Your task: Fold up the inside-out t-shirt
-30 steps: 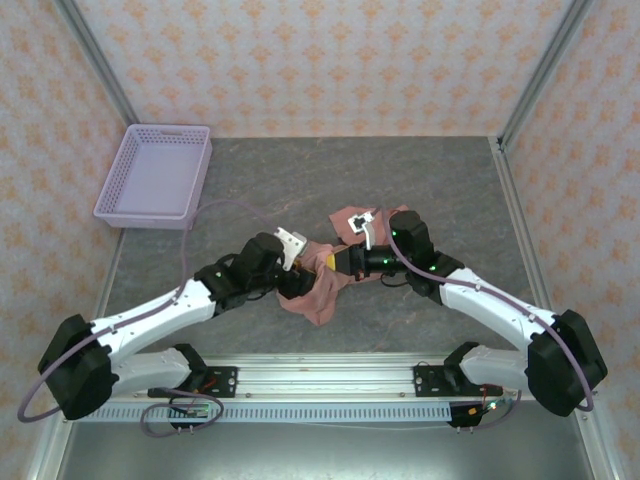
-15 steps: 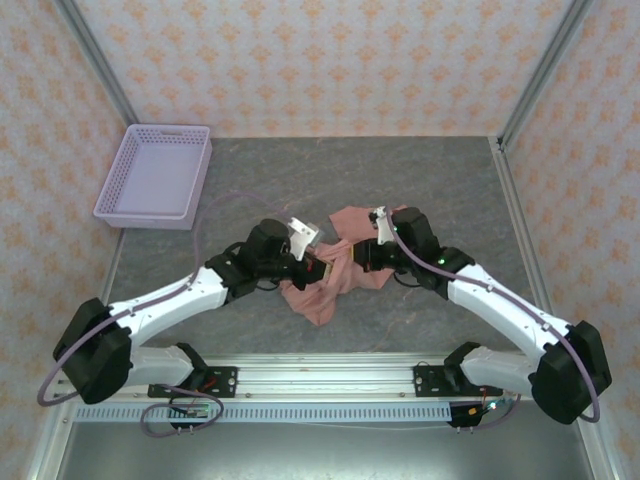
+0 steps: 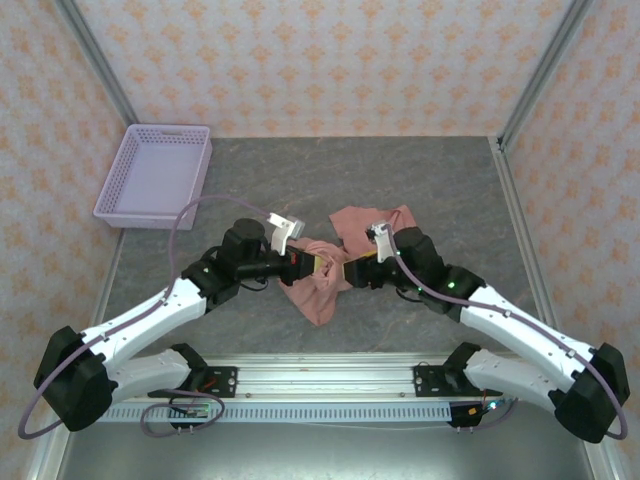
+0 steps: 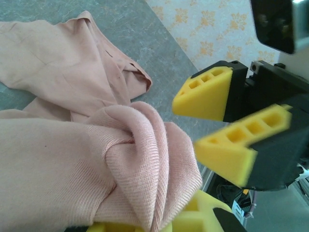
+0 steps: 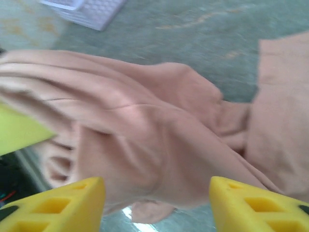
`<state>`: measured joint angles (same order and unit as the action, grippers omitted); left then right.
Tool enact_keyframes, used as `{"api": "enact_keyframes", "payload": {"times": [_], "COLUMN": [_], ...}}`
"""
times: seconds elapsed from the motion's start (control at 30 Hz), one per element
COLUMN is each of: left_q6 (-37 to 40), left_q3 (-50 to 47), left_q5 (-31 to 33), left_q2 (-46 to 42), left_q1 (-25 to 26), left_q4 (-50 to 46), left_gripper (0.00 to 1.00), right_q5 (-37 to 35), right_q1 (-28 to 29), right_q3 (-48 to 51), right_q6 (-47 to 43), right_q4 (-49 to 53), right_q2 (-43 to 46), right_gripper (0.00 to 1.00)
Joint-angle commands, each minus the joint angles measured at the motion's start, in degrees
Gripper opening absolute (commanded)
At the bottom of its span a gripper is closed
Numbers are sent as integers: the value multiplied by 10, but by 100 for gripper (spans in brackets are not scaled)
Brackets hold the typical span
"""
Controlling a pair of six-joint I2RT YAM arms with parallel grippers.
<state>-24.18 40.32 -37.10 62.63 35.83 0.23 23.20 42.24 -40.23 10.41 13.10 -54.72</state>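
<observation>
Pinching a bunched fold of the soft salmon-pink inside-out t-shirt (image 4: 96,159), the left gripper (image 4: 157,222) is clenched on the ribbed fabric between its yellow foam fingers (image 4: 198,217). Just beside and facing it, the right gripper (image 5: 157,203) stands released, its own yellow fingertips (image 5: 63,203) spread well apart with the cloth just ahead of them and nothing grasped. The t-shirt lies crumpled mid-way across the grey stone-patterned worktop (image 3: 420,170), between the two arms.

Top external: high above the near edge, looking down over the whole bench (image 3: 430,170). Wrist views: very close, facing each other across the t-shirt (image 4: 63,159).
</observation>
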Motion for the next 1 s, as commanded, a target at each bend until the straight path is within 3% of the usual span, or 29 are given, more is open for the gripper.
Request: {"api": "enact_keyframes", "payload": {"times": [0.0,0.23,0.27,0.37,0.43,0.53,0.63,0.83,0.9,0.97], "left_q6": [-4,2,5,12,12,-3,-22,-33,-41,-57], "left_q3": [3,3,3,5,1,-18,-44,-61,-69,-80], "left_q5": [7,6,9,26,42,41,-4,-66,-89,-109], "left_q2": [-1,-5,-6,-10,-18,-30,-35,-34,-44,-57], "left_q1": [-4,-3,-3,-4,-5,-24,-55,-58,-59,-58], "left_q4": [-2,-15,-18,-32,-36,-20,15,63,94,134], "left_gripper": [0,0,0,0,0,0,0,13,12,5], "right_q5": [79,84,88,78,70,96,172,251,251,237], "right_q1": [4,11,11,11,10,-9,-47,-60,-60,-61], "right_q3": [22,-11,-15,-25,-22,1,36,43,40,38], "right_q6": [16,21,21,11,-2,-7,26,74,72,64], "right_q4": [-95,-134,-139,-118,-92,-87,-146,-240,-241,-230], "right_q2": [2,-78,-86,-98,-86,-42,-12,-34,-42,-45], "right_gripper": [62,57,51,16,1,0,0,0,0,0]}}
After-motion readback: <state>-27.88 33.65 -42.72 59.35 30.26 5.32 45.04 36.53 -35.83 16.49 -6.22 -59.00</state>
